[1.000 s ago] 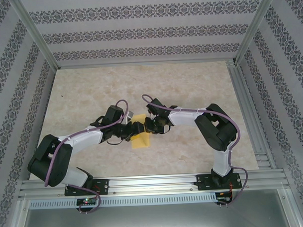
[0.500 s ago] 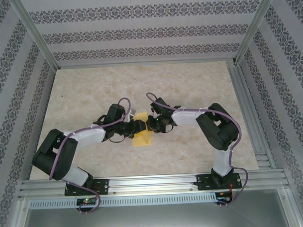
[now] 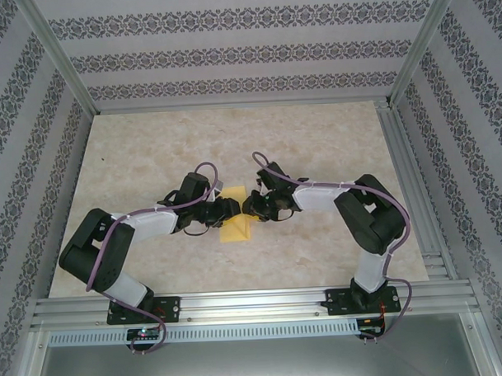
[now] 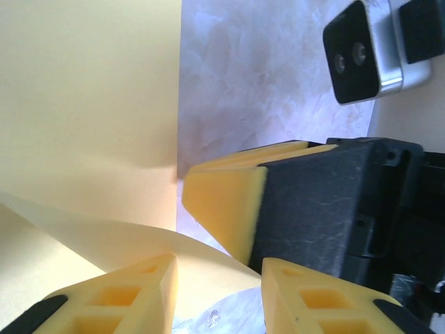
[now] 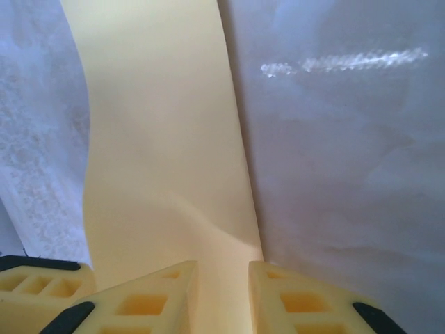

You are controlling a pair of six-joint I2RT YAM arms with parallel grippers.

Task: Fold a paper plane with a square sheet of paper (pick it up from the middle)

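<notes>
Top external view: sheet of paper [image 3: 234, 231] flat on the bench [image 3: 315, 136], near its middle, under the two sets of fingers. Left fingers [image 3: 228, 208] and right fingers [image 3: 249, 208] tip to tip over the paper's middle, a small gap between them now where a second ago meeting. Both elbows swung rightward since then, paper in much the same spot. Left wrist view: own yellow pads apart, a lifted curl of the paper's edge rising between them, not pinched. One pad of the right fingers just beyond, close to the paper's edge. Right wrist view: own pads apart by a narrow gap, paper as a long strip running away from that gap, unclamped. Pale marbled bench top, patterned wallpaper [image 3: 230, 57] on three sides, aluminium rails [image 3: 255, 302] along the near edge.
</notes>
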